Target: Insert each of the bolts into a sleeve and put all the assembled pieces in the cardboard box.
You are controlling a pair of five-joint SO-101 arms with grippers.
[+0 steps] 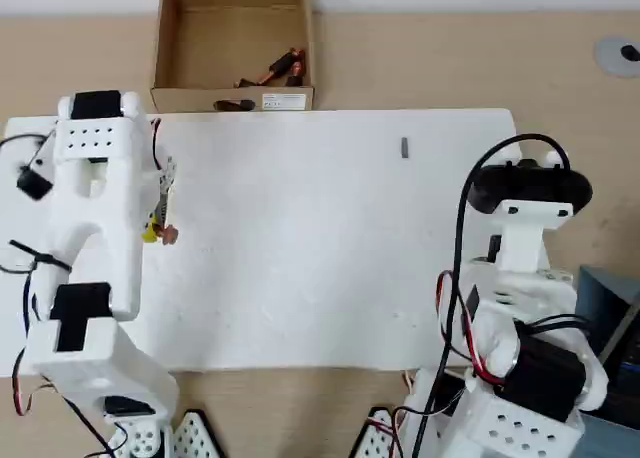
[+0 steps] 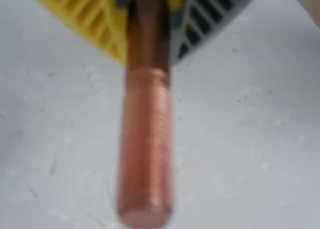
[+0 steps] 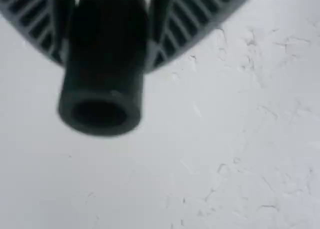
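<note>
While the sleeve [image 3: 102, 89] hangs near the board's [image 1: 320, 268] edge, bolt [image 2: 146, 154] hangs apart.

A tan table [image 1: 420, 68] carries a white foam board [image 1: 320, 268] that covers most of its middle, its surface pitted and scratched. An open cardboard box [image 1: 165, 48] stands on the bare tabletop at the far side, its front wall against the board's far edge. A small grey piece [image 1: 404, 148] lies alone on the board near its far right corner. A grey disc [image 1: 617, 55] sits on the table's far right.
</note>
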